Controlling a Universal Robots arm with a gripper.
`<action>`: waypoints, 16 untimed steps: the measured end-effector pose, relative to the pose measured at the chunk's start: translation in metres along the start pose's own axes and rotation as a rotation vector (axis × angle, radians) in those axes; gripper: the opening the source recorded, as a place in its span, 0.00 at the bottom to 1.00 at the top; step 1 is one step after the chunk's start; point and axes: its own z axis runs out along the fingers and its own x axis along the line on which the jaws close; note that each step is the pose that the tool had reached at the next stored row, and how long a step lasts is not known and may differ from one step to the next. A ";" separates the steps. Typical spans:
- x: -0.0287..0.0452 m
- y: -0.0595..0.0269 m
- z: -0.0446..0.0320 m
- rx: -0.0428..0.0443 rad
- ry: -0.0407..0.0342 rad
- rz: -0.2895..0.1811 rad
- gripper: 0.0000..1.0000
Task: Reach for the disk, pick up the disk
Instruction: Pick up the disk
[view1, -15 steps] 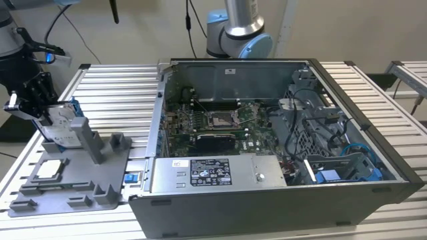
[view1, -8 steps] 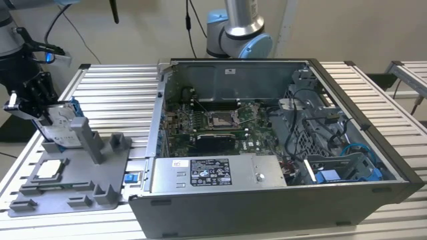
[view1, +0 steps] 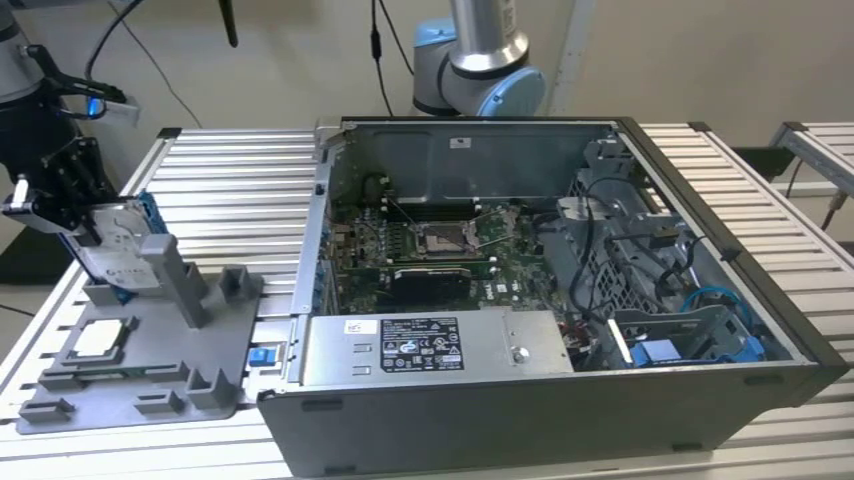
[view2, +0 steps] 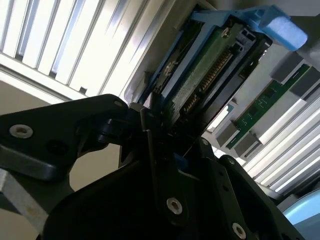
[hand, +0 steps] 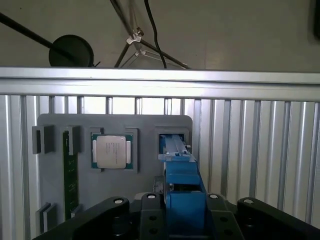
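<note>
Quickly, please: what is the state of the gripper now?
Gripper: closed, holding the disk.

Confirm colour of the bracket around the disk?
Blue. The bracket on the disk shows best in the first wrist view.

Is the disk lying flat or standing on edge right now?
On edge: the disk stands upright on the gray fixture, its blue bracket between the jaws.

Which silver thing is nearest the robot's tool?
The disk, upright and blue-framed, gripped by the tool. The square chip lies flat; the big silver box sits inside the computer.
</note>
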 end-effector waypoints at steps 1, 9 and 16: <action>0.0000 0.0000 -0.0021 0.0001 0.0000 0.000 0.00; 0.0002 -0.0001 -0.0182 0.0000 0.0000 0.000 0.00; 0.0003 -0.0002 -0.0309 0.0000 0.0000 0.000 0.00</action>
